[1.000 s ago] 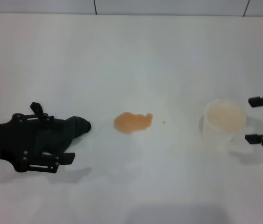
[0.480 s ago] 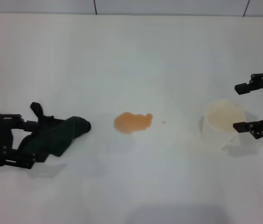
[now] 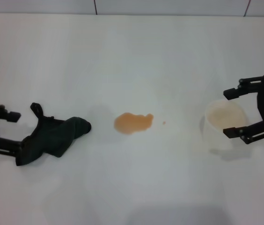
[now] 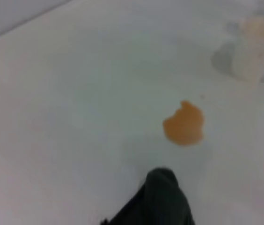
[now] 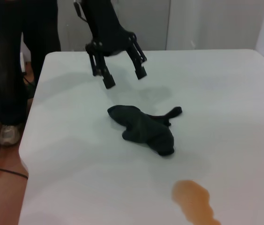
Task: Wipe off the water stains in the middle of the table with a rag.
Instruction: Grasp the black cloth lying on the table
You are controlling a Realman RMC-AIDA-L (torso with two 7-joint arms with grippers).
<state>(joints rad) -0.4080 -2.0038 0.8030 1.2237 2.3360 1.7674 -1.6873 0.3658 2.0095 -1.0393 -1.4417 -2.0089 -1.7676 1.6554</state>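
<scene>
The orange-brown water stains [image 3: 133,123] lie mid-table with a tiny speck [image 3: 164,123] to their right; they also show in the left wrist view [image 4: 184,124] and the right wrist view [image 5: 195,201]. The dark rag [image 3: 52,136] lies crumpled on the white table [image 3: 132,56], left of the stains, loop end up. My left gripper [image 3: 16,132] is open at the rag's left end and holds nothing; in the right wrist view it [image 5: 125,78] hangs above the table beyond the rag [image 5: 143,126]. My right gripper [image 3: 226,113] is open, its jaws above a translucent cup [image 3: 224,124].
The cup [image 4: 256,47] holds a pale orange liquid and stands right of the stains. A person's legs [image 5: 10,70] stand beyond the table's left edge [image 5: 29,140]. A wall runs along the table's far side.
My left gripper has drawn back to the left off the rag, which stays on the table. My right gripper has moved left until its jaws are above the cup.
</scene>
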